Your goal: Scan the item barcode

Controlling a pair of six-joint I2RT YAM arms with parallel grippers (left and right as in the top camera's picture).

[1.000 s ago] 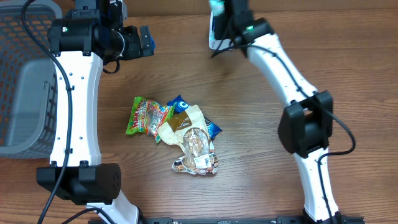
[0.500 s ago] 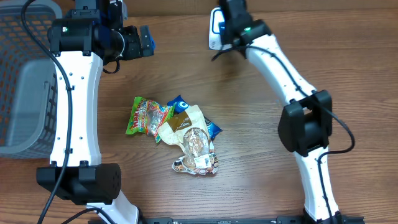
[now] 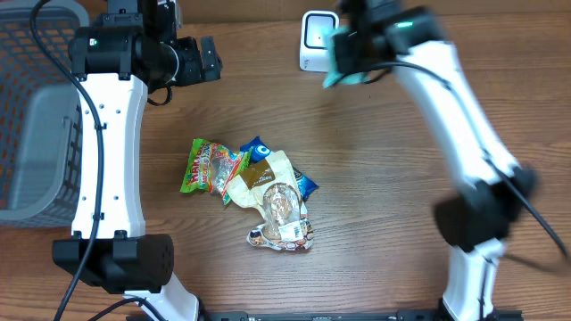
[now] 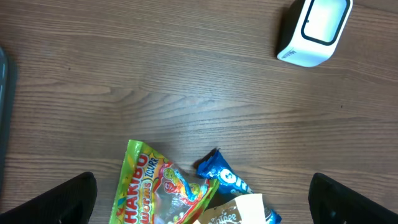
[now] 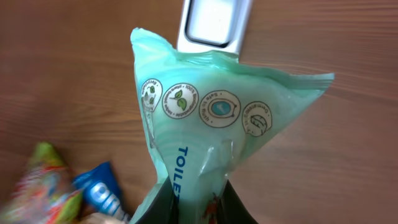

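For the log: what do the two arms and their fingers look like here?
Both arms are alike: the left arm and right arm have smooth white links joined by bulky black joint housings, with thin black cables looping alongside. The fingers are black in both wrist views. No markings readable.

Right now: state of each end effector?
Left end effector: open, holding nothing.
Right end effector: closed on the green packet.
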